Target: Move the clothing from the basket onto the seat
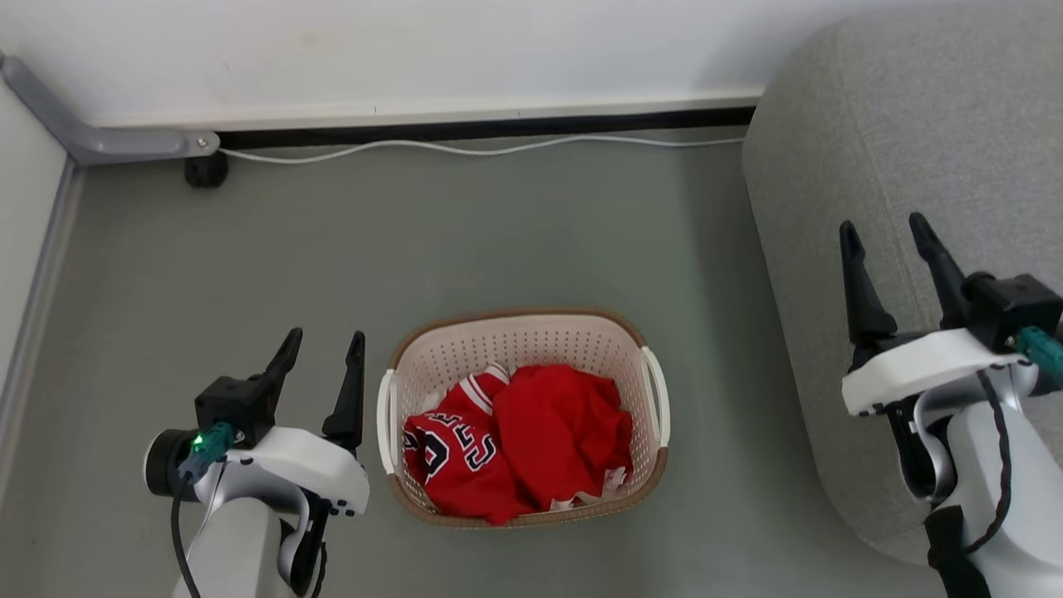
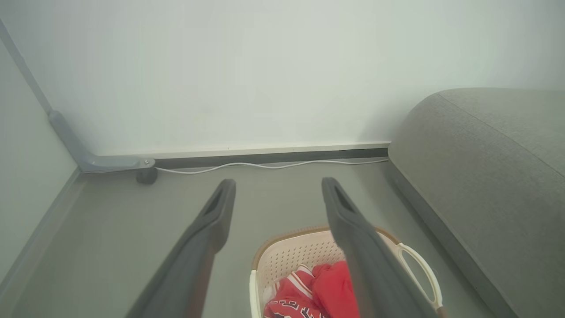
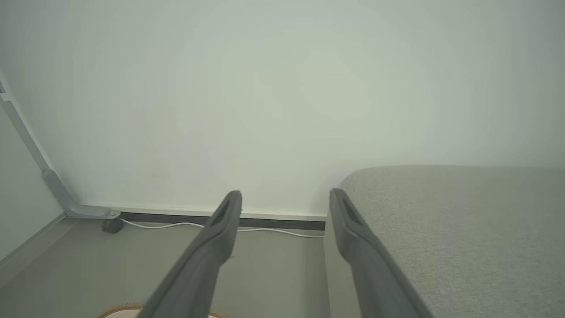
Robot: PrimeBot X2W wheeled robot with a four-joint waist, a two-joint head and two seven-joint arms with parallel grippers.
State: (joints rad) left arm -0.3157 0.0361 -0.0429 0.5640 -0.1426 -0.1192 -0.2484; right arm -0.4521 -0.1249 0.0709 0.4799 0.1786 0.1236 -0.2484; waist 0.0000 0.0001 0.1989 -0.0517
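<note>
Red clothing (image 1: 531, 440) — black-and-white lettering; cream basket (image 1: 515, 345), brown rim; grey seat (image 1: 913, 149).

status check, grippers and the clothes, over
Left gripper open, empty, beside basket. Right gripper open, empty, by seat. Clothing in basket, untouched. No obstacle seen between them.

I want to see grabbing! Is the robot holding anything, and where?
Nothing is held. The left gripper and right gripper are both open; the clothing lies in the basket.
</note>
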